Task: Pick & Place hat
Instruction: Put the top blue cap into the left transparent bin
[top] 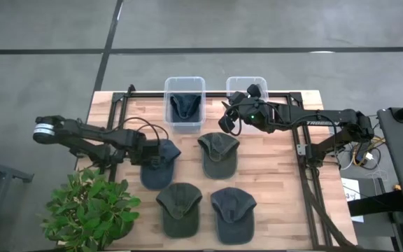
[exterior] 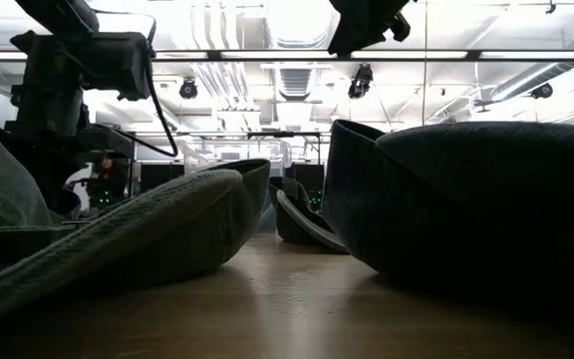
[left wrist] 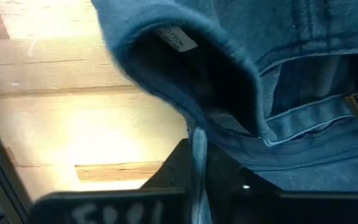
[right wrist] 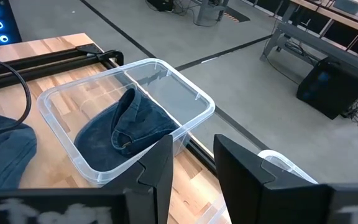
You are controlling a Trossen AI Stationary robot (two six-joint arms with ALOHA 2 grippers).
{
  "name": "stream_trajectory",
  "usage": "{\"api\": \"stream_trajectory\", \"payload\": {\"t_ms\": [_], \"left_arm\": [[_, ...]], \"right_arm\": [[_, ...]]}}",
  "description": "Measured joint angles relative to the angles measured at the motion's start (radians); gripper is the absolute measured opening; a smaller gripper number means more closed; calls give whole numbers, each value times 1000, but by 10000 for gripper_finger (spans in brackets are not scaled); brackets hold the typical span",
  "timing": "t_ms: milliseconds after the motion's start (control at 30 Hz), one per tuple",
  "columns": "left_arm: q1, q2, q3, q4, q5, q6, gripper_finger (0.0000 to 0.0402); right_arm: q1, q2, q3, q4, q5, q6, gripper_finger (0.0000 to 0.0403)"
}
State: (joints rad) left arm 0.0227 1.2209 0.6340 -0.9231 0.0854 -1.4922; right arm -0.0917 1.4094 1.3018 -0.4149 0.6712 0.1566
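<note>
A blue denim cap (top: 159, 164) lies at the table's left middle, and my left gripper (top: 144, 154) is shut on its left edge. The left wrist view shows the cap (left wrist: 272, 68) close up, its hollow inside and label facing the camera. Another blue hat (top: 185, 106) lies crumpled in the left clear bin (top: 185, 84), also seen from the right wrist as the hat (right wrist: 126, 130) in the bin (right wrist: 61, 124). My right gripper (top: 228, 117) hovers open between the two bins, its fingers (right wrist: 160, 168) touching nothing. My left gripper pinches a thin strip of the cap's rim (left wrist: 197, 146) between its two fingers, coming down from above. The cloth runs back between the fingers. The crown beyond sits on or just above the wood; I cannot tell which.
Two green caps (top: 219, 154) (top: 179, 204) and a grey-blue cap (top: 233, 213) lie on the table's near half. The right bin (top: 247, 87) stands at the far edge. A potted plant (top: 93, 210) is at the near left corner. Dark rails (top: 303, 150) frame the table.
</note>
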Motion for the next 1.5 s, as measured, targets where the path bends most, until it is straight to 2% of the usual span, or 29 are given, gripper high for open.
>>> {"api": "stream_trajectory", "payload": {"t_ms": [367, 800, 1033, 1500], "left_arm": [[0, -32, 20, -57, -34, -4, 7], [0, -157, 188, -308, -145, -54, 6], [0, -167, 252, -393, -191, -55, 6], [0, -167, 402, -537, -199, -58, 6]], "right_arm": [[0, 0, 0, 0, 0, 0, 118], [0, 0, 0, 0, 0, 0, 107], [0, 0, 0, 0, 0, 0, 116], [0, 0, 0, 0, 0, 0, 109]]}}
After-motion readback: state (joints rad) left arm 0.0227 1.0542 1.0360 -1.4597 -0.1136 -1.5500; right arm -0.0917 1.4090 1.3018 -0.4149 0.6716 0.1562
